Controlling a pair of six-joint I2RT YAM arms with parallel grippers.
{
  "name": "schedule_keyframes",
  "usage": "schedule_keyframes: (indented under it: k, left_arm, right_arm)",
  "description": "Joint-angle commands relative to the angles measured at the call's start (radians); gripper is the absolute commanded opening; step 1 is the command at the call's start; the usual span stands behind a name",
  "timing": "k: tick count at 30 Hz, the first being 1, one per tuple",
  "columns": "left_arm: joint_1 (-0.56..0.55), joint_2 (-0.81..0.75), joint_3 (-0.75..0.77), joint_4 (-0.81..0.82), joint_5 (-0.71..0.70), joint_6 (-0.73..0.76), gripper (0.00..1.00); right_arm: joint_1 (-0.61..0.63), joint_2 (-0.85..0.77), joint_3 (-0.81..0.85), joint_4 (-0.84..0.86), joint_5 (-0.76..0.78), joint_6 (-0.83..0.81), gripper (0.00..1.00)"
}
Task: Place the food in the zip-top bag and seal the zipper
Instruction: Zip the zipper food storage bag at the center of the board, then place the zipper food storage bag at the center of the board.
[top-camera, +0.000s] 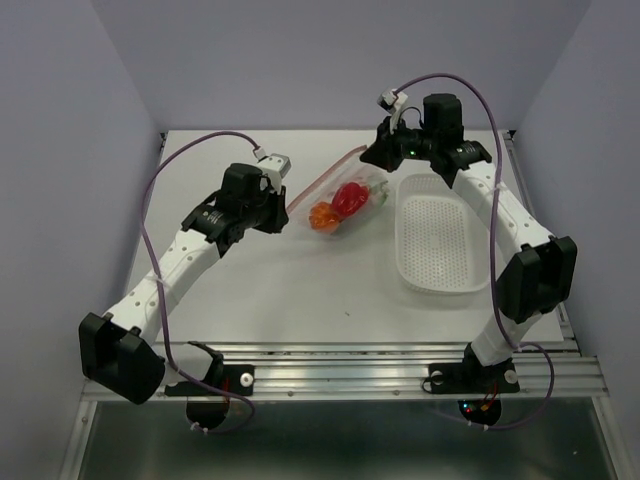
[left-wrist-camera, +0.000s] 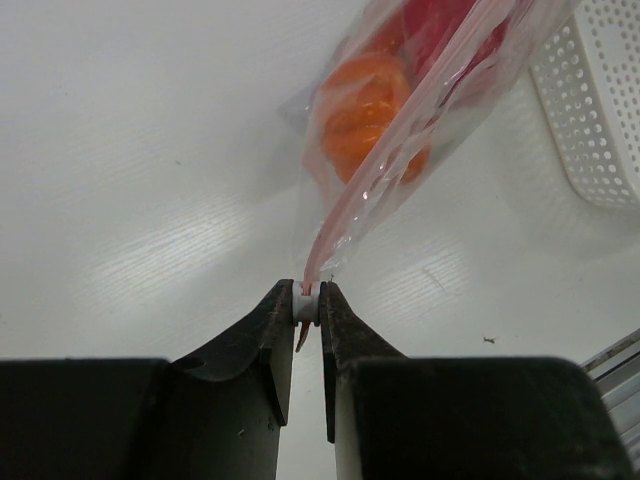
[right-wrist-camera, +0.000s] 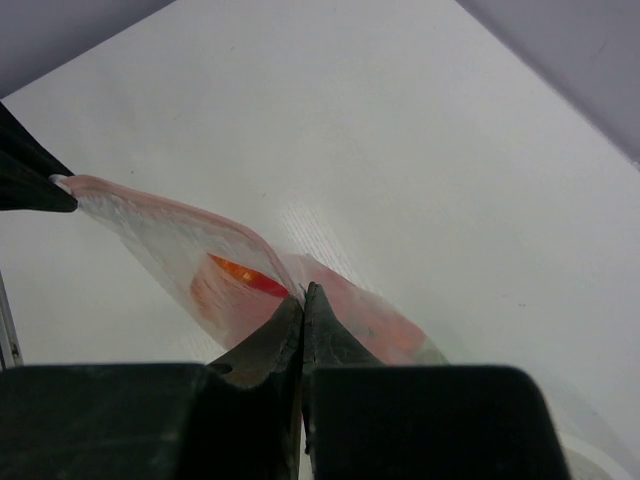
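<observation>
Left wrist: fingers (left-wrist-camera: 266, 340) tight on slider (left-wrist-camera: 306, 302)

Two arms, same build: left arm (top-camera: 190, 255), right arm (top-camera: 500, 205). Links white, smooth. Joint housings black, boxy.
Purple cable (top-camera: 212, 135) runs loose along each arm.
Small white-grey camera block (top-camera: 272, 163) on top of each wrist.
Green LED (top-camera: 411, 152) lit on right wrist housing.
Bases (top-camera: 205, 380) black, on aluminium rail (top-camera: 350, 365) at near edge of surface. Small red lights there.
Left end effector (left-wrist-camera: 307, 300): two matte black fingers tapering to narrow tips.
Right end effector (right-wrist-camera: 302, 295): same black tapered fingers.
</observation>
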Motion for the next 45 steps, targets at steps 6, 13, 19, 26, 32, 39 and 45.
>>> schedule_keyframes:
  k: [6,13,19,26,32,39,45]
  left_arm:
    - [0.033,0.018,0.059,-0.04,-0.09,-0.017,0.0]
    - [0.082,0.275,0.449,-0.019,-0.136,0.001,0.0]
    - [0.119,0.585,0.953,-0.126,-0.13,0.116,0.0]
    - [0.144,0.724,1.218,-0.073,-0.092,0.206,0.0]
    - [0.145,0.583,0.938,0.035,-0.07,0.23,0.0]
    - [0.144,0.454,0.401,0.185,0.019,0.126,0.0]
    - [0.135,0.326,0.156,0.253,0.025,0.029,0.0]
  right_arm:
    - [-0.038,0.015,0.049,0.156,-0.066,0.007,0.01]
    - [-0.038,0.111,0.14,0.251,-0.081,0.004,0.01]
    - [-0.038,0.265,0.355,0.284,0.014,-0.03,0.01]
    - [-0.038,0.406,0.565,0.288,0.074,-0.042,0.01]
    - [-0.038,0.291,0.288,0.363,0.077,-0.101,0.01]
    - [0.025,0.121,-0.107,0.386,0.037,-0.295,0.01]
    - [0.063,0.02,-0.264,0.308,-0.037,-0.371,0.01]
